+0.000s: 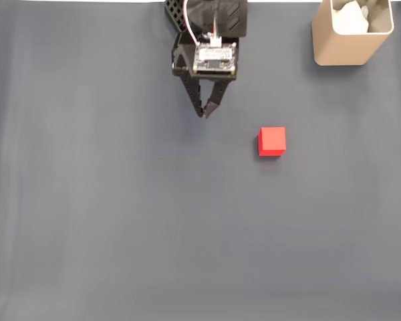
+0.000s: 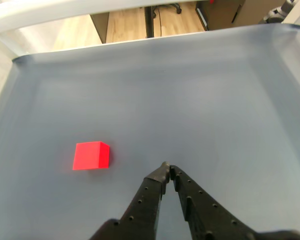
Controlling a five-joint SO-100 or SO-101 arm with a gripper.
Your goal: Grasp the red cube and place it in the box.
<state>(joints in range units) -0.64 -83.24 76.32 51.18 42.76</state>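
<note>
**Cube not yet reached**

Black fingers [image 2: 166,167] sit clenched, tips together, holding nothing above the grey tabletop [image 1: 120,221]. In the fixed view the red cube [image 1: 272,141] lies apart to their right. Descending without opening could knock it away. White crumpled material already sits in the beige box [image 1: 351,33].

Open mat [image 1: 120,221] around red cube [image 1: 272,141] — box [image 1: 351,37] far corner
</note>
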